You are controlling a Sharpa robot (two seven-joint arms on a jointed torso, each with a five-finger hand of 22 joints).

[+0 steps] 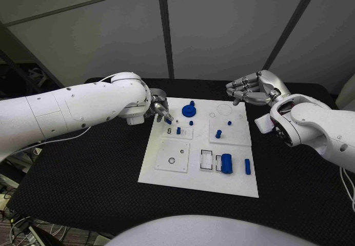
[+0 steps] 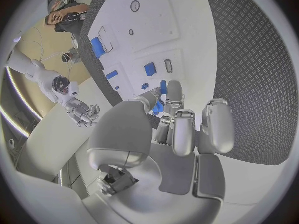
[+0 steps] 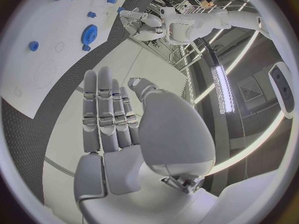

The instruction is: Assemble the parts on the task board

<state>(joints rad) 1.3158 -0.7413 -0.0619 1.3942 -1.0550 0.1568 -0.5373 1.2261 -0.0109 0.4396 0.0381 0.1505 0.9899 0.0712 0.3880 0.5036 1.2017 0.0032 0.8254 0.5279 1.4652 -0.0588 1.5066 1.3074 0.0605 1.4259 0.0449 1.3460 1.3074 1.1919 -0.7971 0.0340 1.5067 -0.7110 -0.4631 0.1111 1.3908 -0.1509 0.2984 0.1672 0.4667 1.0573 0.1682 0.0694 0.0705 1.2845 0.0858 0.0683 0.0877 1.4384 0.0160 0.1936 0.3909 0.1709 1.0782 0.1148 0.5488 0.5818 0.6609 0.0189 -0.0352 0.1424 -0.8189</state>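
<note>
Two hands showing: my left hand [image 1: 158,110] is pinching a small blue part [image 2: 159,106] at the board's [image 1: 192,177] far left corner beside the blue gear [image 1: 189,109], my right hand [image 1: 250,88] is hovering off its far right corner, fingers together, holding nothing.

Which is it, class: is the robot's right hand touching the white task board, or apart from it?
Apart. The head view shows the right hand raised beyond the task board's far right corner, black table showing between them.
</note>
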